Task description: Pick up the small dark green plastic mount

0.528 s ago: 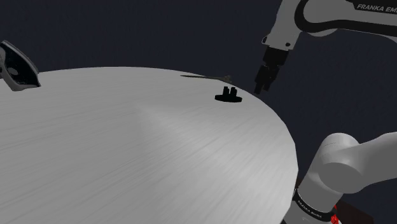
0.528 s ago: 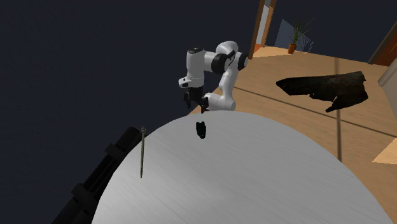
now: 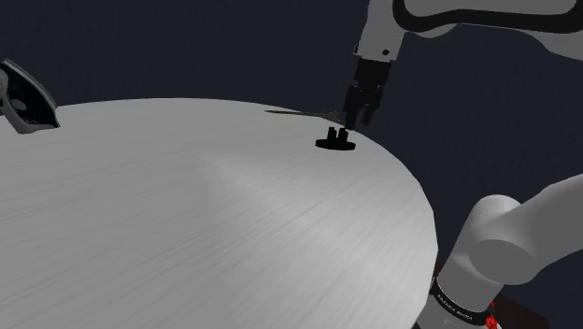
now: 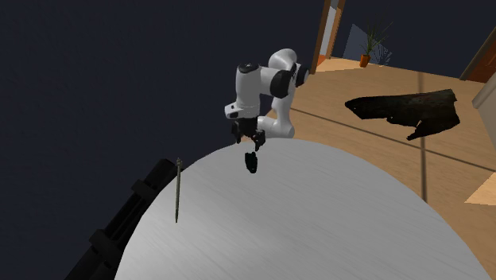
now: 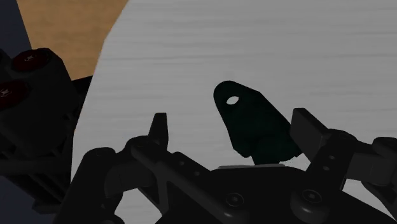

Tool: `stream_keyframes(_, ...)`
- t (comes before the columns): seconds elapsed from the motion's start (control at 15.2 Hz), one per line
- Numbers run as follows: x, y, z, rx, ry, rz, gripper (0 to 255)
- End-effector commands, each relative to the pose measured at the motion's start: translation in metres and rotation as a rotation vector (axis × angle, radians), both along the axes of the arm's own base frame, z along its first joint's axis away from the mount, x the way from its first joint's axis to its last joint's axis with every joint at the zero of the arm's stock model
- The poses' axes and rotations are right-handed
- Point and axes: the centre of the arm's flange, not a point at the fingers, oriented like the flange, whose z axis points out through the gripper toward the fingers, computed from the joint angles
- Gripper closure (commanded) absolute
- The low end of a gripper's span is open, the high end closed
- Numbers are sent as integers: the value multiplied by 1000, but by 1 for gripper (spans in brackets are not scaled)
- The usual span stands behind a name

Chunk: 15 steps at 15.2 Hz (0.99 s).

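Just above the dark mount (image 3: 334,140) on the grey table (image 3: 187,215), the tool (image 3: 356,120), spread apart.

1. The mount (image 3: 335,140) is very dark green, almost black: a flat base with 2 short lugs standing up from it.
2. The base narrows to a rounded end pierced by 1 small hole.
3. It lies flat on the round grey table (image 3: 187,215), near its far edge.

One mount (image 3: 334,140), one rod (image 4: 177,191), one table (image 3: 187,224) (round)
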Motion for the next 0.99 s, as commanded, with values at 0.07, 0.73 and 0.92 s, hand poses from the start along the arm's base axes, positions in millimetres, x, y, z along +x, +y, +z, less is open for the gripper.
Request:
stream_keyframes(0.07, 32, 30, 2, -15, 25, -4, 0)
stream_keyframes(0.73, 42, 39, -37, -19, 32, -5, 0)
stream_keyframes(0.92, 42, 38, -37, -19, 32, -5, 255)
